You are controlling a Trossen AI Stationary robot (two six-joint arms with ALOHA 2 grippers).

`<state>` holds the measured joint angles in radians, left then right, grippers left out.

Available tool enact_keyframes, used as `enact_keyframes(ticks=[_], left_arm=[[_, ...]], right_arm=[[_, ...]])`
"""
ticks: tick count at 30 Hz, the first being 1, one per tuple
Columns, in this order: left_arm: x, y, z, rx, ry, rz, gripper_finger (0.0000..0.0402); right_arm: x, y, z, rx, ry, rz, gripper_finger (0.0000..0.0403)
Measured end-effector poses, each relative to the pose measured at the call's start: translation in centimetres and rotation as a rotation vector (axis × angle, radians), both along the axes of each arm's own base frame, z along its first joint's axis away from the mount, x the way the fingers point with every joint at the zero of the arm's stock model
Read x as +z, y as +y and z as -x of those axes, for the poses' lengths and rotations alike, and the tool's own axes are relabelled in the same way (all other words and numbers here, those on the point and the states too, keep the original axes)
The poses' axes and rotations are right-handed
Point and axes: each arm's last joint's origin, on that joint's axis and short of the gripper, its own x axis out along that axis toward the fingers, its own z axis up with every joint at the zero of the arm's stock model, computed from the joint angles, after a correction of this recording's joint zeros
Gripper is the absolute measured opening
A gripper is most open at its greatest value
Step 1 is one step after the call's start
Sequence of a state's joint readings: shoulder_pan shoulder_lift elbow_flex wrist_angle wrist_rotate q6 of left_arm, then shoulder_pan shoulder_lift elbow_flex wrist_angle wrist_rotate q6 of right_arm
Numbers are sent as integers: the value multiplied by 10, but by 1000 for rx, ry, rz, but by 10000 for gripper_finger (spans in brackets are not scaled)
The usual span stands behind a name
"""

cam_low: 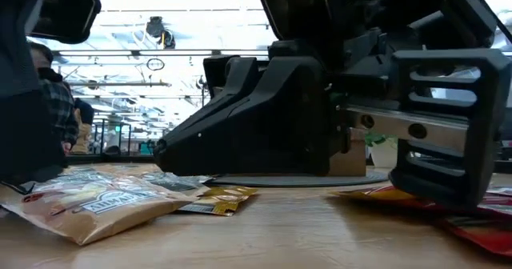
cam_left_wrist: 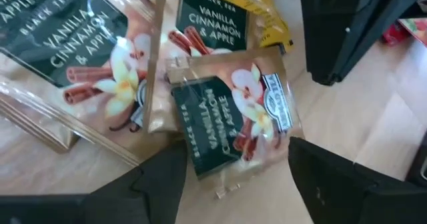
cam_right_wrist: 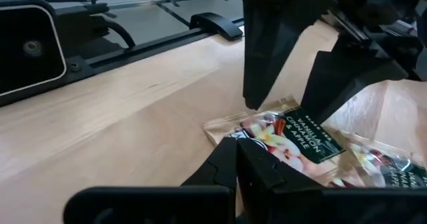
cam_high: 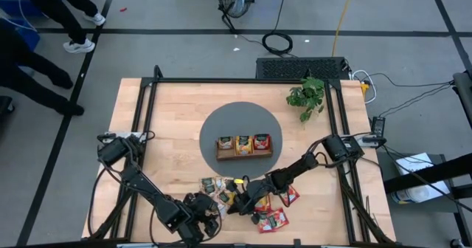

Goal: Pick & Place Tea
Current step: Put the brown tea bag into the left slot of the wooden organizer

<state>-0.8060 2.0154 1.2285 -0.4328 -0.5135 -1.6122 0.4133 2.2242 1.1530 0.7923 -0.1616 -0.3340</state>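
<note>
Near the front edge of the wooden tabletop (cam_high: 177, 130), a loose heap of tea sachets (cam_high: 221, 191) lies between the two arms, with pale tan ones on the left side and red ones (cam_high: 274, 217) on the right. The left claw (cam_high: 209, 215) hangs low over the tan sachets with its fingers spread apart and nothing held; in its wrist view one tan sachet (cam_left_wrist: 230, 114) with a dark green label lies flat on the wood between the two dark fingers (cam_left_wrist: 157, 181), overlapping two more tan sachets (cam_left_wrist: 80, 57) beyond it. The right claw (cam_high: 241, 201) is down at the same heap with its fingers pressed together and nothing between them; its wrist view shows its tips just beside a tan sachet (cam_right_wrist: 287, 134), and the left arm's fingers stand over that packet. Further back, on a round grey mat (cam_high: 210, 133) at the middle of the tabletop, a brown wooden tray (cam_high: 243, 155) holds one sachet in each of its three compartments: tan, orange-yellow, red. A small green plant (cam_high: 307, 96) stands near the back right corner.
</note>
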Motion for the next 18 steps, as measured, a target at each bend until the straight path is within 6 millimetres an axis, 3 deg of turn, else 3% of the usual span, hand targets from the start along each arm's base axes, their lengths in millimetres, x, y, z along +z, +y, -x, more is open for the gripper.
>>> enact_keyframes(ticks=[5, 12, 18], left_arm=[[-1, 3, -1, -5, 12, -19, 183], [-2, 3, 0, -55, 31, -54, 23], [-2, 3, 0, -92, 37, -80, 11]], right_arm=[[-1, 0, 0, -1, 7, 3, 0], [-2, 0, 1, -4, 23, 3, 0], [-3, -1, 1, -5, 28, 8, 0]])
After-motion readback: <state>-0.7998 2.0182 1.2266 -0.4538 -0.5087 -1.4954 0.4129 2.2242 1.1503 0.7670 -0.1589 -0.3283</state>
